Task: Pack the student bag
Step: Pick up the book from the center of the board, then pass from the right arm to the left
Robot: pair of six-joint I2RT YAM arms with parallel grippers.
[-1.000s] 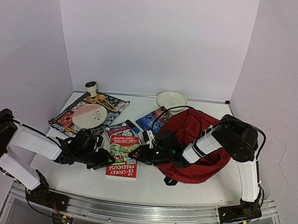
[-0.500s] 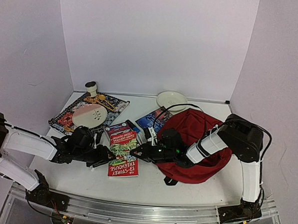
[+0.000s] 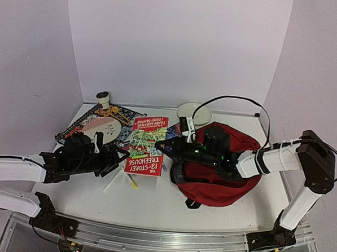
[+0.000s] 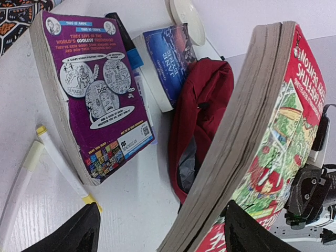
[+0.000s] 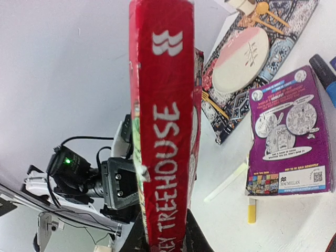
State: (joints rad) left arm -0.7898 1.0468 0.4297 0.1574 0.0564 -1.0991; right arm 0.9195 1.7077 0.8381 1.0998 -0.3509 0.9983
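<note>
The student bag [image 3: 219, 174], dark red, lies at the right of the table; in the left wrist view its open mouth [image 4: 207, 100] shows a grey lining. A thick red "13-Story Treehouse" book [image 3: 148, 144] is held cover up at a tilt above the table, left of the bag. My right gripper [image 3: 170, 148] is shut on its red spine [image 5: 164, 131], one finger on each side [image 5: 163, 239]. My left gripper [image 3: 117, 157] is open at the book's other edge [image 4: 252, 131]; its jaws [image 4: 163, 236] stand wide, and the right finger touches the cover.
A purple book [image 4: 94, 89], a blue book [image 4: 168, 58] and a black marker [image 4: 122, 31] lie behind the held book. White and yellow pens [image 3: 120, 180] lie on the table. At the back are a patterned mat with a plate [image 3: 103, 128], a cup [image 3: 103, 97] and a white bowl [image 3: 193, 111].
The red book lay flat on the table; now it is lifted cover up at a tilt and carried back. Both arms have risen and stretched forward, and the pens beneath are uncovered.
</note>
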